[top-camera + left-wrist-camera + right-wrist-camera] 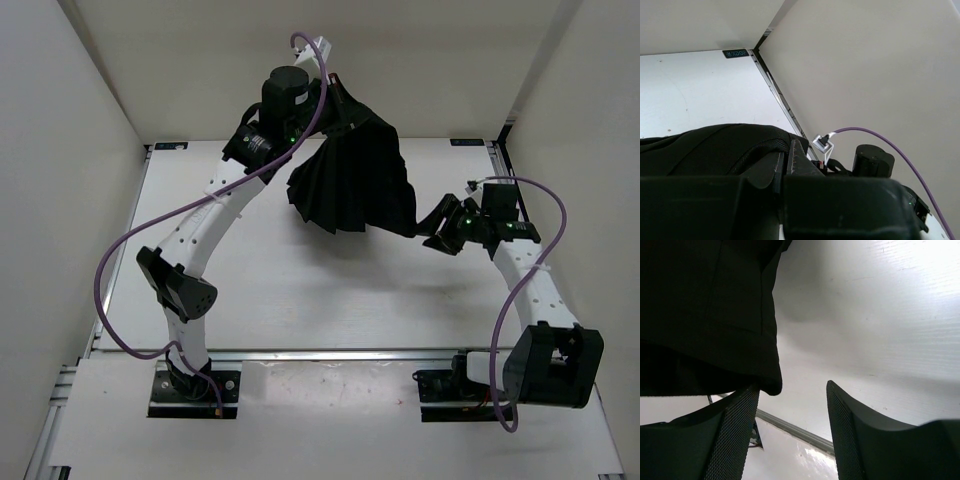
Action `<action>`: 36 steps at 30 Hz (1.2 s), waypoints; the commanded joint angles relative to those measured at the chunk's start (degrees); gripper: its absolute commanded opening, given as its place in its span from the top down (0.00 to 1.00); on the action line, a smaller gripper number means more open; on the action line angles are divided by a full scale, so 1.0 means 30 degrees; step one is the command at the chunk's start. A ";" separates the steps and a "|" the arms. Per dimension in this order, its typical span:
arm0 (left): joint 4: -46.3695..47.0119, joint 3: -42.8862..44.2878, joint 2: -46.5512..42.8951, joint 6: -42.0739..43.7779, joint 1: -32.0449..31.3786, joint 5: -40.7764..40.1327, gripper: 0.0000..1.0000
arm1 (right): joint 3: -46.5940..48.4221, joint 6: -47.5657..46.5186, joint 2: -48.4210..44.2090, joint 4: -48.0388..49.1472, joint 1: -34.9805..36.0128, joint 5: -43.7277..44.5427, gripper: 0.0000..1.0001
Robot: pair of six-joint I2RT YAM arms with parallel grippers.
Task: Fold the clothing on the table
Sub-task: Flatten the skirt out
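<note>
1. Large flat white rectangular tabletop [300,290], matte with faint scuffs, walled by plain white panels [60,120] on the left, far and right sides.
2. Silver metal rail [330,352] runs along the near edge.
3. Left black base plate [190,390] and right black base plate [455,392] sit at that near edge, well apart.
4. Small dark label [170,146] lies flat at the far-left corner.
5. Black pleated fabric garment [355,190] hangs over the far middle — can't tell whether its hem touches the surface.

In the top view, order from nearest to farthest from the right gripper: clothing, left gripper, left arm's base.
1. The clothing, just left of the right gripper.
2. The left gripper, far back, holding the clothing up.
3. The left arm's base, near left edge.
</note>
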 commanded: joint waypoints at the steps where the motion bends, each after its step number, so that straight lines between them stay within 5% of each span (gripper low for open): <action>1: 0.0868 0.0296 -0.1469 -0.0131 -0.0187 -0.0075 1.00 | 0.1096 -0.0158 0.0499 0.0573 0.0140 0.0674 0.39; 10: 0.1102 0.0238 -0.1615 -0.0802 -0.0012 0.0102 1.00 | 0.1858 0.0134 0.1935 0.0925 0.0345 0.0412 0.51; 13: 0.1395 0.0297 -0.1615 -0.1067 0.0106 0.0218 1.00 | 0.1624 0.0220 0.2141 0.1568 0.0403 -0.0084 0.65; 17: 0.1482 0.0532 -0.1586 -0.1418 0.0456 0.0365 1.00 | 0.1475 0.0252 0.2113 0.1715 0.0404 -0.0262 1.00; 23: 0.1338 -0.0902 -0.2579 -0.1361 0.0926 0.1212 1.00 | 0.3783 -0.0624 0.2053 0.0311 0.0286 0.0439 1.00; 31: 0.0404 -0.6789 -0.5977 -0.0921 0.3179 0.3146 1.00 | 0.9266 -0.3264 0.4101 -0.3936 0.0960 0.4128 1.00; 36: -0.2208 -0.5535 -0.5394 0.0803 0.5201 0.5397 1.00 | 1.2017 -0.3293 0.5187 -0.3911 0.0637 0.4368 1.00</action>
